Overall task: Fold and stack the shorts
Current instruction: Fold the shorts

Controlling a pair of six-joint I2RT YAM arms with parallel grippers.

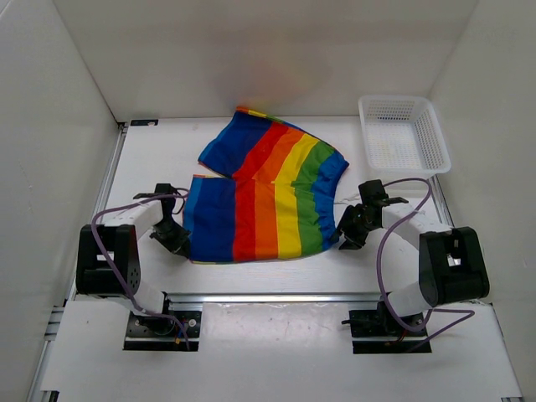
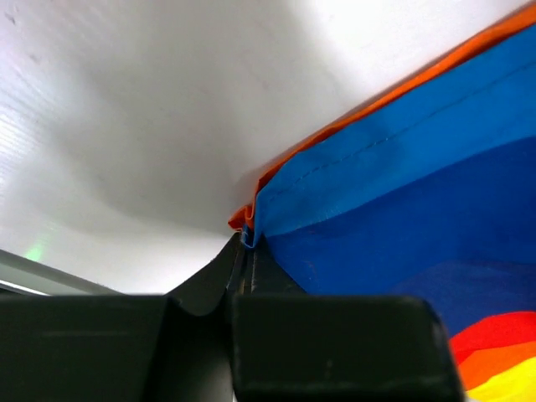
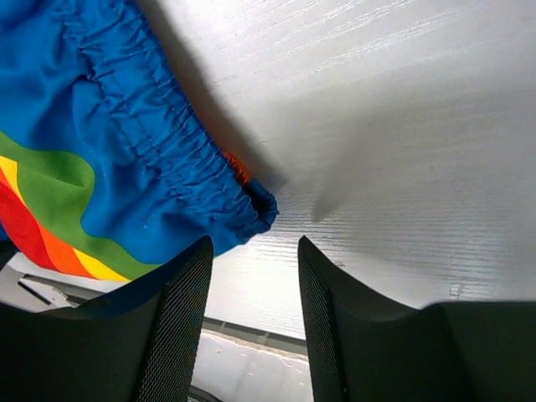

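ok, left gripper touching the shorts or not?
Touching. The left wrist view shows it: the left gripper has its fingers closed on the blue hem corner of the shorts, with the fabric pinched between the tips.

White mesh basket [image 1: 404, 134] on a white table [image 1: 159, 159], boxed in by white walls [image 1: 251, 50].
The basket sits upright at about two o'clock on the table, close to the right wall and just short of the far one. A small black bracket [image 1: 144, 122] marks the eleven o'clock corner. An aluminium rail [image 1: 268, 297] runs along the six o'clock edge.
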